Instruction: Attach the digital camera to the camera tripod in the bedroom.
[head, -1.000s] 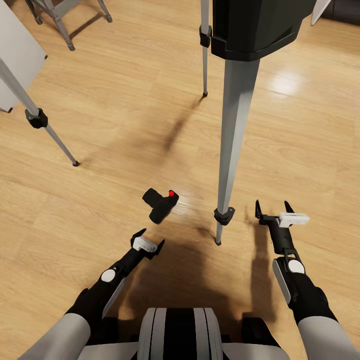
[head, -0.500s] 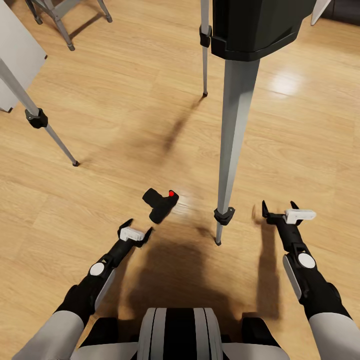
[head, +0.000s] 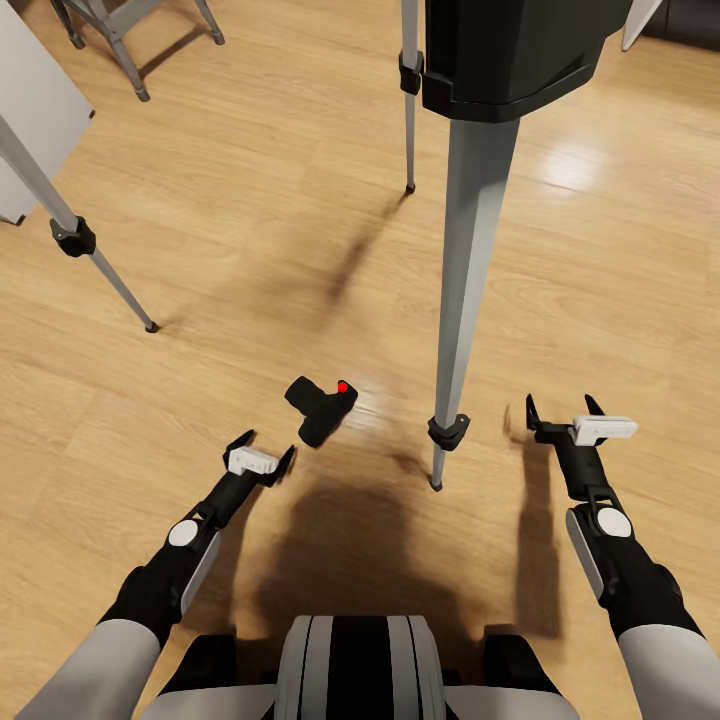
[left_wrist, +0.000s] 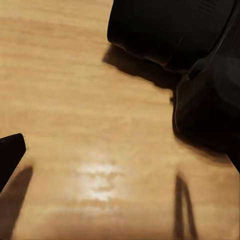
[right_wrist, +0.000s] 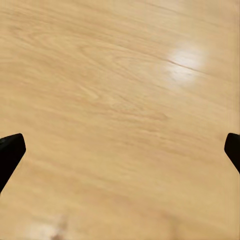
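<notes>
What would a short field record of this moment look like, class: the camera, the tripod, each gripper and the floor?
digital camera: lying on the floor, red button showing, not attached
camera tripod: standing, black head at the head view's top, one foot just right of the camera
left gripper: open, empty, low beside the camera, not touching it
right gripper: open, empty, right of the near tripod leg
floor: light wood planks

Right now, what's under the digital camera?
The digital camera lies on the light wood plank floor, apart from the left gripper and beside a leg of the camera tripod. The patch of floor right beneath its body is covered.
</notes>
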